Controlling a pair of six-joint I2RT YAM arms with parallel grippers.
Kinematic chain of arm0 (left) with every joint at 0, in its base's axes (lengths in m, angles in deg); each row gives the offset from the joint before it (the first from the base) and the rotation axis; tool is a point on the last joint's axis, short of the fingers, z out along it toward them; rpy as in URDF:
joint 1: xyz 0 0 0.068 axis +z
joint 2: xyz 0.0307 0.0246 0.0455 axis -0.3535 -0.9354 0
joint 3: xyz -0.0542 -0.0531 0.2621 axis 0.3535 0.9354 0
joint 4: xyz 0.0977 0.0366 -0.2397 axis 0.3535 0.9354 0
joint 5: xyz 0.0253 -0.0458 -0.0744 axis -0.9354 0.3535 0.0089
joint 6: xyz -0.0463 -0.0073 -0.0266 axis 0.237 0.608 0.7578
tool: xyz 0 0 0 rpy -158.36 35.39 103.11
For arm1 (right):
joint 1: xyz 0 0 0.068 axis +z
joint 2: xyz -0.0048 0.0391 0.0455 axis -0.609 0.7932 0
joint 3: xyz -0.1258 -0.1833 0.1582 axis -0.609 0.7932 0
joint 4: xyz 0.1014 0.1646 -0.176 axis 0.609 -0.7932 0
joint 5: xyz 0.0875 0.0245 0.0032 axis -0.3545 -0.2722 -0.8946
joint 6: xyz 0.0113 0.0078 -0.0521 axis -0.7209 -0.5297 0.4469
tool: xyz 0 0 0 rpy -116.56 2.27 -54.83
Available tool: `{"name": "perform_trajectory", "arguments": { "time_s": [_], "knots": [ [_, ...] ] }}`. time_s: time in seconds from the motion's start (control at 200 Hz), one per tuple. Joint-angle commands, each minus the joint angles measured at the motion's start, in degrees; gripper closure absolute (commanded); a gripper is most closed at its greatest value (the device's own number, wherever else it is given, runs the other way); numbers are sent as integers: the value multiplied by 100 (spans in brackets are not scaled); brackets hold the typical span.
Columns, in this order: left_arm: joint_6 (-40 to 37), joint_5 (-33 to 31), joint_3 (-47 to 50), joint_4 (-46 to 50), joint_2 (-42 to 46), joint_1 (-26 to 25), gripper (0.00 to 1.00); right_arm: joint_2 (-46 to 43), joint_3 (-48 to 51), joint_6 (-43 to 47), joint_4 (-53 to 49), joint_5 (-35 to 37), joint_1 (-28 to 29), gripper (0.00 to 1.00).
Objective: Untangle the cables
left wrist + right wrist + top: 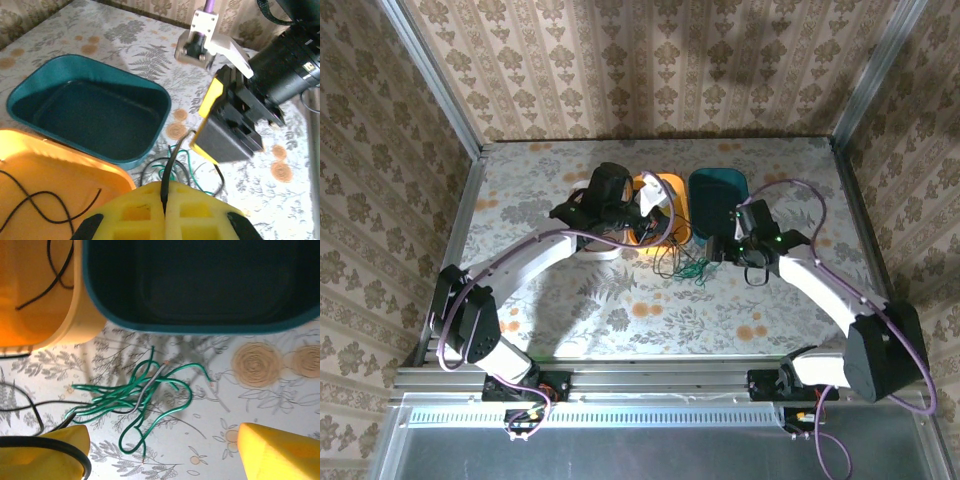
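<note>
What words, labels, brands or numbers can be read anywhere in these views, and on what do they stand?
Readable text: none.
Small yellow mark on the black housing: too small to read.
Teal bin, orange bin, cables: no lettering seen.

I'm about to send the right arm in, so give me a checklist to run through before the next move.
1. Grip: left pincer shut on the black cable: ok.
2. Readiness: right pincer open over the green cables: ok.
3. Bundle: green cables free of other strands: not ok, a grey strand crosses them.
4. Drop spot: teal bin empty: ok.
5. Held black cable clear of the green cables: cannot tell.
</note>
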Motion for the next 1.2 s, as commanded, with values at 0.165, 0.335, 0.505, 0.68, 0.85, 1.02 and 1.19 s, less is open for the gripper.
{"name": "perform_trajectory", "arguments": {
  "time_s": [0.165, 0.335, 0.505, 0.68, 0.85, 1.02, 1.19],
  "knots": [
    [150, 682, 24, 112, 220, 76, 100, -1488, 936, -547, 618, 341, -549, 14],
    [209, 808, 66, 53, 123, 103, 100, -2309, 1310, -710, 875, 453, -752, 11],
    [207, 899, 44, 90, 67, 125, 100, -2770, 1540, -898, 944, 417, -997, 11],
    [245, 995, 82, 94, 92, 199, 100, -2910, 1612, -1302, 600, 815, -1378, 11],
    [522, 1341, 139, -143, 201, 253, 100, -2555, 1525, -1685, -177, 1262, -1765, 12],
    [712, 1658, 63, -145, 268, 237, 100, -2166, 1513, -1949, -520, 1257, -1926, 12],
    [783, 1895, -77, -136, 264, 175, 100, -2114, 1671, -1658, 307, 295, -1932, 14]
  ]
}}
